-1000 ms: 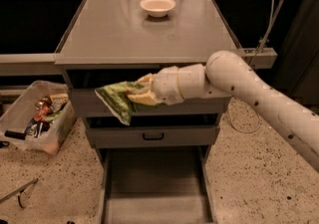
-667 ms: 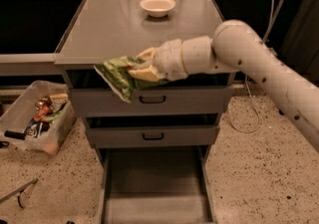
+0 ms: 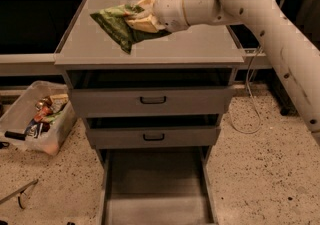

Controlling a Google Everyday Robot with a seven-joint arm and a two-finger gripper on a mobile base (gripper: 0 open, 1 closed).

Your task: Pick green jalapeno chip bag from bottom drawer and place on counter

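The green jalapeno chip bag (image 3: pixel 116 25) is crinkled and shiny, held in the air over the left middle of the counter (image 3: pixel 200 46). My gripper (image 3: pixel 138 17) is shut on the bag's right end, with its cream fingers wrapped around it. The white arm reaches in from the right. The bottom drawer (image 3: pixel 155 184) is pulled out at the bottom of the view, and its grey floor shows nothing in it.
Two shut drawer fronts with black loop handles (image 3: pixel 152 100) sit above the open drawer. A clear plastic bin (image 3: pixel 35 121) with coloured packets stands on the speckled floor at left. A cable (image 3: pixel 250 114) hangs at the right of the cabinet.
My gripper has lifted the bag from in front of the top drawer up and over the counter. The white bowl at the back of the counter is now hidden behind the arm.
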